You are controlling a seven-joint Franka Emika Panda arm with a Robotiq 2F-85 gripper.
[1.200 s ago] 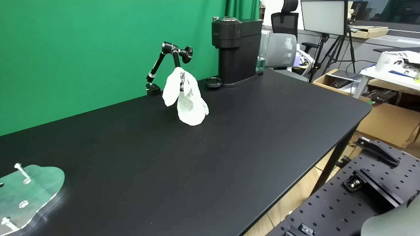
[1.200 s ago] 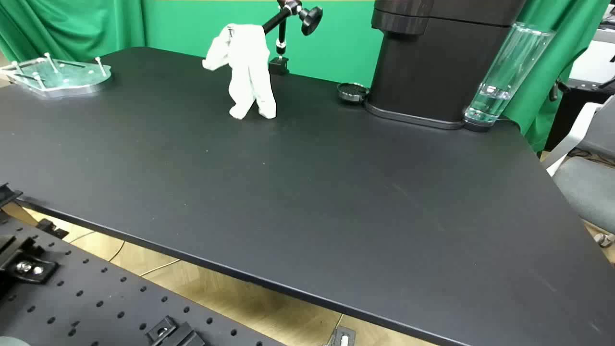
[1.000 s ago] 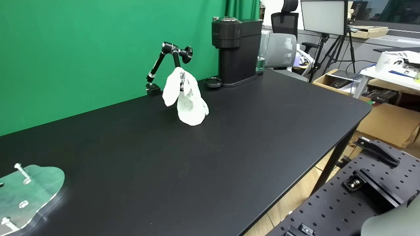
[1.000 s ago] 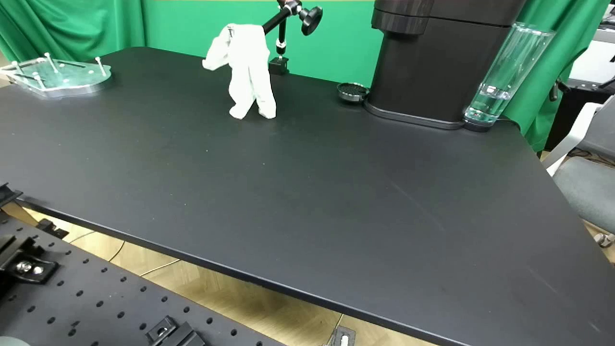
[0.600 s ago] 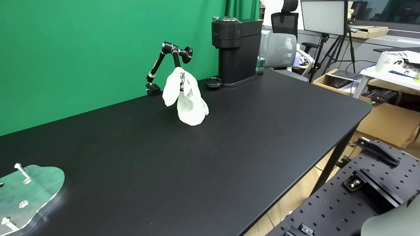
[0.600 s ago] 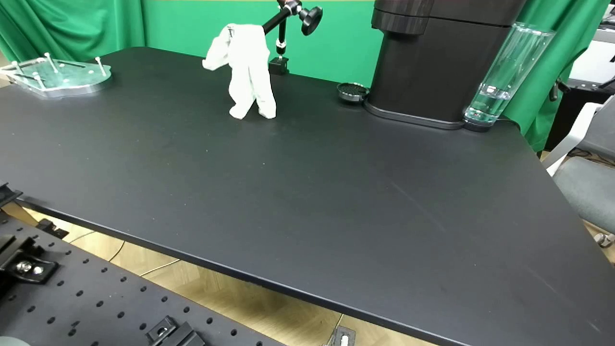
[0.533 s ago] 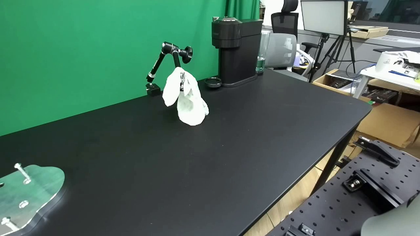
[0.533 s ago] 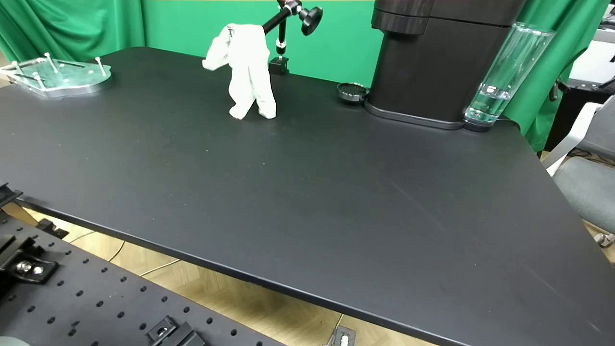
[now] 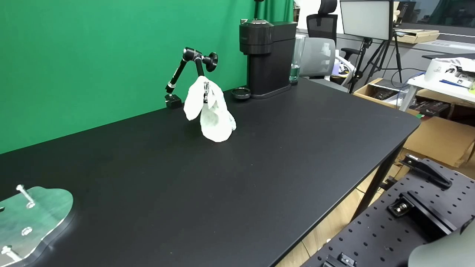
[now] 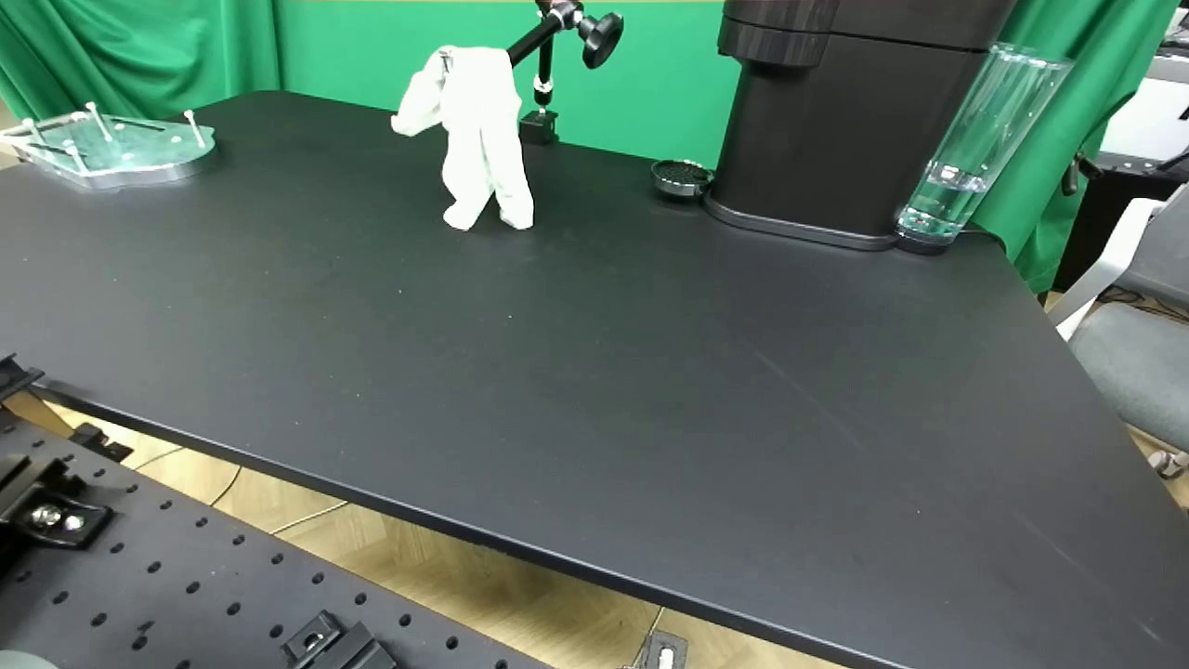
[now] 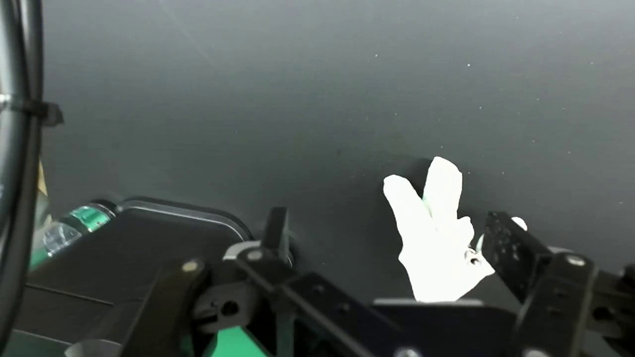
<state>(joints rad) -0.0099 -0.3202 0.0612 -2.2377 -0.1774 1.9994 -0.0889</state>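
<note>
Green backdrop [image 9: 111, 55] closes off the rear of the dark counter [image 10: 650, 418], and the taller things stand near that back edge, probably so as to be out of the way. Near the upper middle of the frame in both exterior views, a white cloth [image 10: 478, 121] hangs from a black jointed arm [image 9: 191, 55]; the arm bears its weight, so the top is bunched while the lobes droop, though whether their tips brush the counter is hard to tell. A small black block [image 9: 173, 101] seems to anchor the arm. To the right rises a black machine [image 9: 268, 61], looking like a coffee maker, with a clear water tank [image 10: 980, 144] at its side, presumably to feed it, and a round dish [image 10: 683, 178] beside its foot, perhaps to catch drips. At the left of the frame lies a clear plate [image 10: 149, 154], its white pegs [image 10: 99, 123] standing up like stops. Wrist view shows the pincer [image 11: 387, 228] spread wide with nothing in its grip; the cloth appears between its fingers [image 11: 513, 253], partly behind one, but that overlap is only a matter of sightline, since both exterior views show the cloth with no pincer at it.
</note>
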